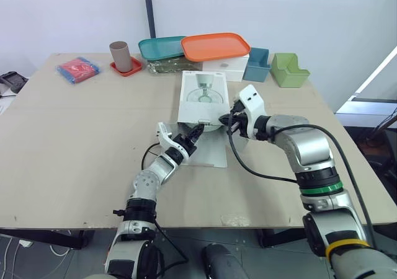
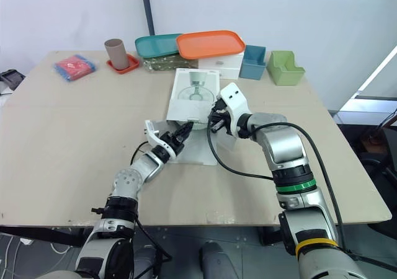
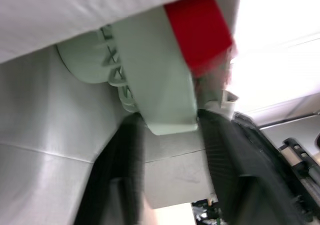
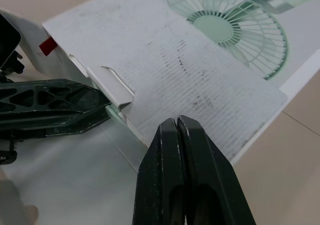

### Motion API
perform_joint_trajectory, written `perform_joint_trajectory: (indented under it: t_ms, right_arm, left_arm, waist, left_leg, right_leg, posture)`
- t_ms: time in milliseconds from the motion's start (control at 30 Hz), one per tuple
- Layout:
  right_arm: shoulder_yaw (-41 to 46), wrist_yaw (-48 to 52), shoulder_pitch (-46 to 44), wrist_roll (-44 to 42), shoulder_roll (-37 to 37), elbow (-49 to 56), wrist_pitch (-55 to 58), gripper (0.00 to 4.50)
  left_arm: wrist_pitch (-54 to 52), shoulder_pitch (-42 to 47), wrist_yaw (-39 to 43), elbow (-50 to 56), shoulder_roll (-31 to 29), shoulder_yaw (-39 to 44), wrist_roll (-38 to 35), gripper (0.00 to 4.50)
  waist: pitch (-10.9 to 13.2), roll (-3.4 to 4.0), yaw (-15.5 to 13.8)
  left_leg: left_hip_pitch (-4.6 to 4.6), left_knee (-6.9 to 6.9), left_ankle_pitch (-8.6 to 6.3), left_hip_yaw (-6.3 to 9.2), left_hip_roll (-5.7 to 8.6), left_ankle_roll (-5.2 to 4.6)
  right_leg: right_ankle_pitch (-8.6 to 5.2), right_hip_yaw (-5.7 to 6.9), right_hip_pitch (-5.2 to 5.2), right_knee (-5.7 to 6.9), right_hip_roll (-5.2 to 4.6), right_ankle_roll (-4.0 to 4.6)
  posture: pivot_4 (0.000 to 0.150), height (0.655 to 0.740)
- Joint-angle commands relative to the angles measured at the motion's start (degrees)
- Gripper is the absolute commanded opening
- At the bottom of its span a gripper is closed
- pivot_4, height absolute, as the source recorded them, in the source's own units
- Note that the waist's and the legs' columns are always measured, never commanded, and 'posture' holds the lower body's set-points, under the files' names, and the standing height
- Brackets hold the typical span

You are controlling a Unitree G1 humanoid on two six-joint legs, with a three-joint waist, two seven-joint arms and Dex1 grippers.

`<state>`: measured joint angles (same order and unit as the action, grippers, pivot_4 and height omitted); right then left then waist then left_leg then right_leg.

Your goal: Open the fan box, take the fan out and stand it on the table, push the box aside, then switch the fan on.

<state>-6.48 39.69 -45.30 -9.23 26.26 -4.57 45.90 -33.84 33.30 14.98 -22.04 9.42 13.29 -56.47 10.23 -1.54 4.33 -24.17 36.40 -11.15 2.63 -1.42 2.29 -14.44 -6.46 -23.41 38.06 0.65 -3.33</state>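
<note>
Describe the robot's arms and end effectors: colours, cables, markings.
Right arm: thick silver-grey segments, a green band, a yellow band, a looping black cable. Left arm: slimmer, silver with black joints. White wrists; the left end effector and right end effector each have two black fingers.

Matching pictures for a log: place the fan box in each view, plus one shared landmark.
Left eye: fan box at the centre of the table.
Right eye: the same, centre.
Left wrist: its white wall beside the fan.
Right wrist: its printed top beyond the shut right gripper.
Shared landmark: left gripper at the box's open end.
</note>
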Motion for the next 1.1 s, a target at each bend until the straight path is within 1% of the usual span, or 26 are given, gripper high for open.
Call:
perform_joint_trajectory:
  t_ms: [33, 400, 533, 733, 833, 1100]
  right_arm:
    - [-0.2, -0.1, -0.2, -0.1, 0.3, 1.3, -0.5, 0.00]
    - [-0.3, 0.0, -0.8, -0.1, 0.2, 1.1, -0.9, 0.00]
    - [-0.2, -0.3, -1.8, -0.1, 0.0, 0.7, -0.6, 0.00]
    - [-0.2, -0.4, -2.8, -0.3, -0.5, 0.7, -0.2, 0.00]
    - [-0.2, -0.2, -3.3, -0.4, -0.4, 0.7, 0.1, 0.00]
    - [-0.3, 0.0, -3.7, -0.4, -0.3, 0.5, 0.0, 0.00]
  left_arm:
    - [-0.6, 4.8, -0.5, 0.4, 4.3, -0.4, -0.5, 0.94]
    - [-9.1, 1.7, -5.0, 3.7, 2.2, 1.0, -5.7, 0.94]
    - [-15.3, -1.5, -5.8, 7.8, -0.4, 1.3, -8.1, 0.94]
    - [-21.0, -5.1, -6.3, 14.1, -3.6, 0.7, -8.1, 0.94]
    - [-25.9, -8.1, -7.7, 17.2, -5.6, 2.0, -11.3, 0.94]
    - [-32.8, -13.0, -9.8, 22.9, -10.1, 2.3, -17.5, 0.94]
  waist:
    - [0.0, 0.00, 0.0]
    - [0.0, -0.01, 0.0]
    - [0.0, -0.02, 0.0]
    - [0.0, -0.03, 0.0]
    - [0.0, -0.02, 0.1]
    - [0.0, -0.03, 0.0]
  left_leg:
    - [0.00, 0.00, 0.00, 0.00, 0.00, 0.00]
    - [-0.03, 0.00, 0.00, 0.01, 0.01, 0.00]
    - [-0.06, 0.00, 0.00, 0.02, 0.01, 0.00]
    - [-0.06, -0.06, -0.01, 0.03, 0.01, 0.02]
    - [-0.05, -0.10, -0.03, 0.02, -0.02, 0.04]
    - [-0.05, -0.12, -0.04, 0.04, -0.03, 0.05]
  right_leg:
    - [0.00, 0.00, 0.00, 0.00, 0.00, 0.00]
    - [-0.02, 0.00, -0.01, -0.01, -0.01, -0.03]
    - [-0.03, 0.00, -0.02, -0.02, -0.01, -0.04]
    - [-0.06, 0.01, -0.05, -0.03, -0.01, -0.03]
    - [-0.08, 0.01, -0.06, -0.03, -0.01, 0.01]
    - [-0.11, 0.03, -0.06, -0.03, -0.01, 0.04]
  posture:
    - [0.150, 0.7400]
    - [0.150, 0.7400]
    - [0.150, 0.7400]
    - [0.150, 0.7400]
    - [0.150, 0.7400]
    - [0.150, 0.7400]
